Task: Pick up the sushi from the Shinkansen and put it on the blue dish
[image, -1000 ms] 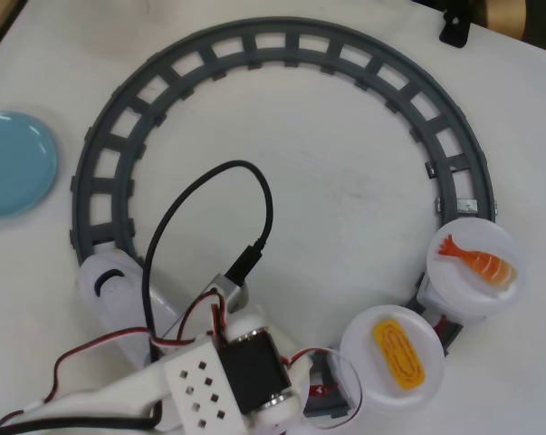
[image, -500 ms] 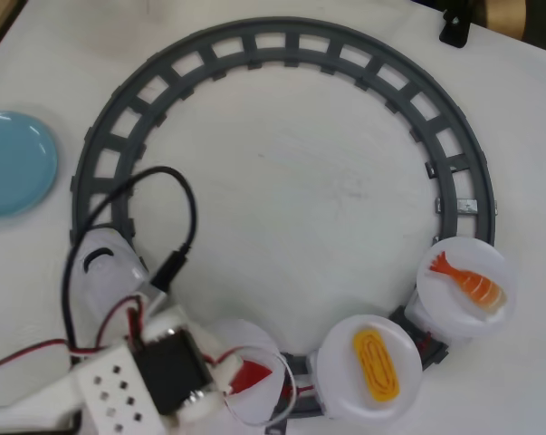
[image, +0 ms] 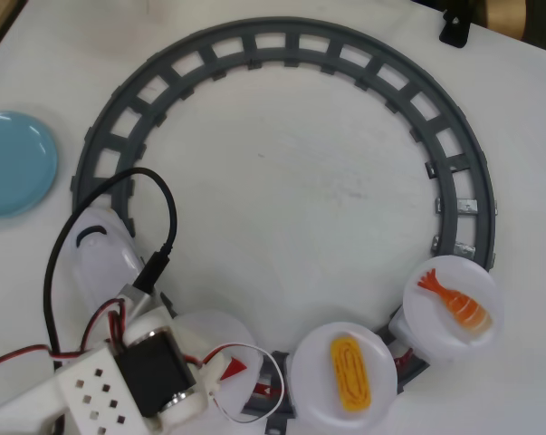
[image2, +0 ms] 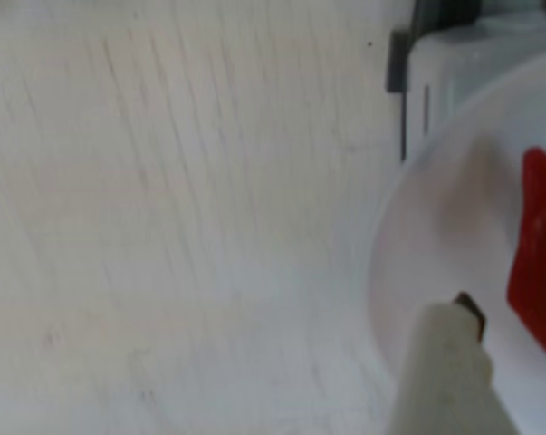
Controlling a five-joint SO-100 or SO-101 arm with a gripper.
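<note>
A: In the overhead view we see the grey circular track (image: 295,45) on the white desk (image: 309,190). The blue dish (image: 10,163) lies at the left edge of the frame, outside the track and with nothing on it.

B: And the Shinkansen (image: 100,258)?

A: Its white nose sits at the lower left of the track, partly under the black cable (image: 119,199) of the arm. Behind it, along the bottom of the frame, follow three round white plates. The first plate (image: 200,331) is partly covered by the arm. The middle one carries the yellow egg piece (image: 349,372), the right one the orange shrimp piece (image: 454,304).

B: Where is the sushi (image: 234,367)?

A: We see only a small red corner of it, on the first plate, just beside the gripper (image: 223,373). If the gripper touches it, we cannot tell from here.

B: And the wrist view?

A: There the picture is blurred. The sushi (image2: 537,249) shows as a red shape at the right edge, lying on the white plate (image2: 435,208). One white finger (image2: 445,372) rises from the bottom, close to the left of the red piece but with a gap between them. We see only this one finger, so we cannot tell whether the gripper is spread or pressed together.
</note>
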